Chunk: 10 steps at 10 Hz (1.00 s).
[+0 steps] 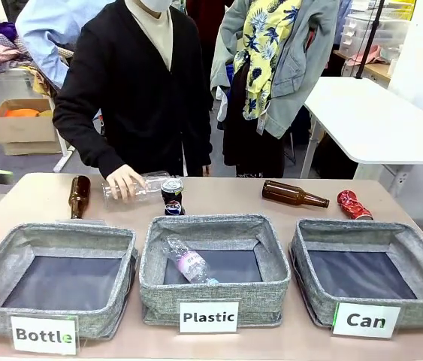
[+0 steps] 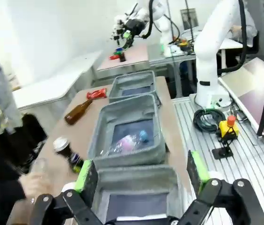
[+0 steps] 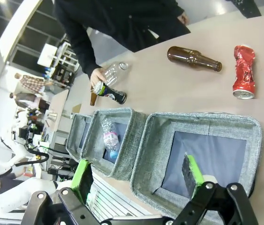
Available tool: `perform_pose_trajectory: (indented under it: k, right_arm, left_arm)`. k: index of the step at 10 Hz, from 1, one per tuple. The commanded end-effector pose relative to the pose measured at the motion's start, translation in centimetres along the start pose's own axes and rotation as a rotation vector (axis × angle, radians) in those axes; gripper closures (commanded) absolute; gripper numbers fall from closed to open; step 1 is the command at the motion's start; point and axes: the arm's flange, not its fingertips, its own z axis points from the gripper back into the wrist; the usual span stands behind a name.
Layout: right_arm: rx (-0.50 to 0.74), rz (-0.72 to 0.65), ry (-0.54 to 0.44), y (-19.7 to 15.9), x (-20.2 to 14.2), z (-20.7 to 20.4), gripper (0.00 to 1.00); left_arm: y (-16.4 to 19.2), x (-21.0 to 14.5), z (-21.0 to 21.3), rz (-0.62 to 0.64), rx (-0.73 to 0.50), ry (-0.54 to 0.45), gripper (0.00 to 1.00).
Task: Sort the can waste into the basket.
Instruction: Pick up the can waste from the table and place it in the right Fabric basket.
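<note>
The black Pepsi can [image 1: 172, 197] stands upright behind the middle bin, next to a person's hand [image 1: 124, 181]. The crushed red can [image 1: 354, 204] lies on the table behind the grey basket [image 1: 346, 226] labelled "Can", whose dark floor is bare. My left gripper [image 2: 141, 173] is open above the near bin, with the black can [image 2: 66, 150] to its left and the red can [image 2: 96, 93] and the basket [image 2: 136, 76] farther off. My right gripper [image 3: 137, 174] is open short of the basket [image 3: 202, 119]; the red can [image 3: 243, 70] and black can [image 3: 109, 92] lie beyond.
The person's hand rests on a clear plastic bottle [image 1: 147, 186] lying on the table. Brown glass bottles lie at the left [image 1: 80, 195] and right [image 1: 294, 194]. The "Plastic" bin [image 1: 211, 226] holds a clear bottle [image 1: 188, 263]. The "Bottle" bin [image 1: 61, 233] stands at the left.
</note>
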Motion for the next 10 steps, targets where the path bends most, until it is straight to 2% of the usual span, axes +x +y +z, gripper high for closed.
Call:
perform_pose_trajectory:
  k: [1, 3, 4, 6, 10]
  right_arm:
    - [-0.011, 0.02, 0.004, -0.2, -0.2, -0.1, 0.0]
    - [-0.011, 0.02, 0.004, -0.2, -0.2, -0.1, 0.0]
    - [-0.011, 0.02, 0.004, -0.2, -0.2, -0.1, 0.0]
    - [-0.011, 0.02, 0.004, -0.2, -0.2, -0.1, 0.0]
    - [-0.011, 0.02, 0.004, -0.2, -0.2, -0.1, 0.0]
  left_arm:
    - [-4.0, -2.6, 2.7, 0.027, 0.069, -0.003, 0.0]
    - [-5.3, -4.9, 7.3, 0.119, 0.324, -0.03, 0.0]
    - [-5.9, -7.2, 8.5, 0.158, 0.391, -0.069, 0.0]
    - [-3.4, -6.6, 10.0, 0.133, 0.361, -0.082, 0.0]
    - [-0.1, -6.9, 7.9, 0.127, 0.28, -0.06, 0.0]
